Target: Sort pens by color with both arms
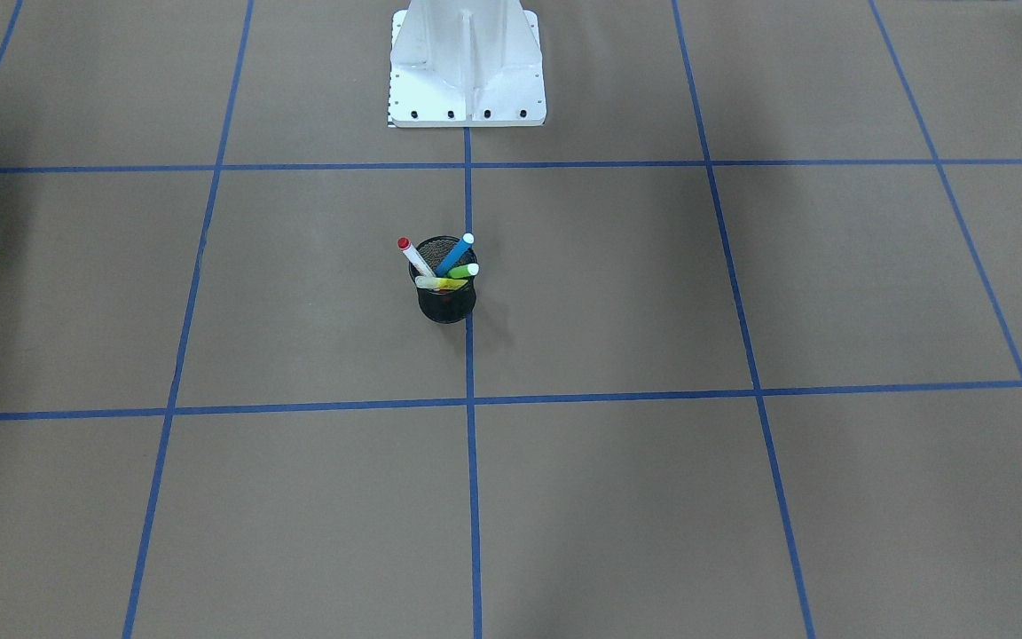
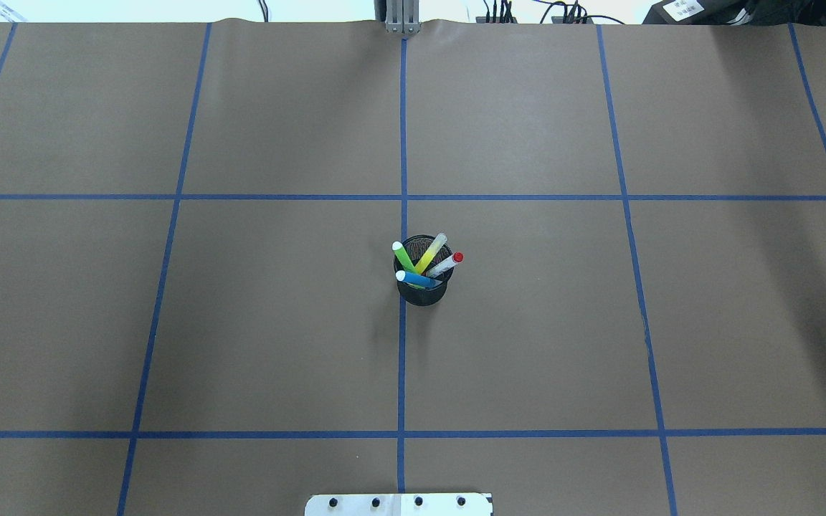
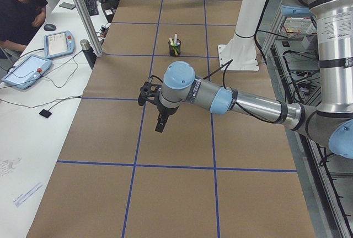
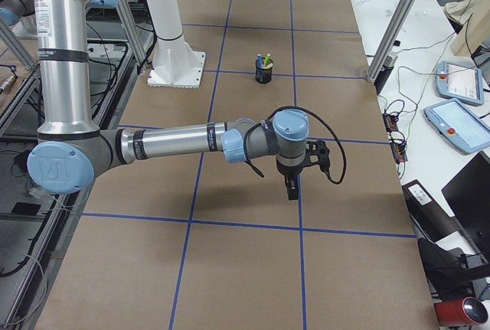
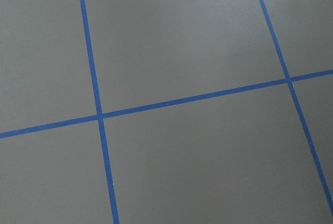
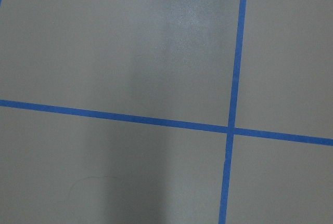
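Status: all 4 pens stand together in the black mesh cup at the centre of the desk. They are the blue pen, the green pen, the yellow pen and the white pen with red cap. None is sorted, so the task is judged not yet begun.

The left gripper hangs above bare desk, well apart from the cup. The right gripper does likewise at the opposite end. Whether either gripper is apart or together cannot be told from the side views. Both wrist views show only paper and blue tape lines.

Risks, as judged:
- The pens cross and lean on each other, so lifting 1 may drag a neighbour or tip the cup.
- 2 arms converging on 1 small cup could collide.
- Slim round pens may roll once laid down
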`<act>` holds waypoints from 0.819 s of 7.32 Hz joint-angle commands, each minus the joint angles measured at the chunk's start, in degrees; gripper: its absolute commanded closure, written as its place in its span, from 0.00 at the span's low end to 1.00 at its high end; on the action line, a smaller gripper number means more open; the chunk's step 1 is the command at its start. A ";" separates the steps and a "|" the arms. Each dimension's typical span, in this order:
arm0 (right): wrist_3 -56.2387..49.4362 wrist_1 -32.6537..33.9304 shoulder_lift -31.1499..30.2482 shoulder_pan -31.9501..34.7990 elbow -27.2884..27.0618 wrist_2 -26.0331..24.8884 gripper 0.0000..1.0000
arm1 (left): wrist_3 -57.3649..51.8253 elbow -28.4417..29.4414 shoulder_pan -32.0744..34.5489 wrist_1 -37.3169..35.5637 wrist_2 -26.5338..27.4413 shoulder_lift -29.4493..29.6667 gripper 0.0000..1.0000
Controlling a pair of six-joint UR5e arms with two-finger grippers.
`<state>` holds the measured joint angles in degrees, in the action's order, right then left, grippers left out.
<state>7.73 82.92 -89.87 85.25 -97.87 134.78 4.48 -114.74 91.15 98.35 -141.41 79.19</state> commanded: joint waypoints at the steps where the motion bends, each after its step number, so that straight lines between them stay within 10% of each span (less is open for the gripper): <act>1: 0.01 0.05 0.13 0.00 0.31 -1.00 0.00 | 0.00 -0.05 0.00 0.00 0.00 0.00 0.00; 6: 1.32 3.18 6.00 -2.80 -0.39 0.48 0.00 | 0.00 0.04 -0.27 -0.09 0.00 0.18 0.00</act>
<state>8.34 83.94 -86.59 83.95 -98.01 134.77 4.48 -114.77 90.98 98.33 -141.42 79.27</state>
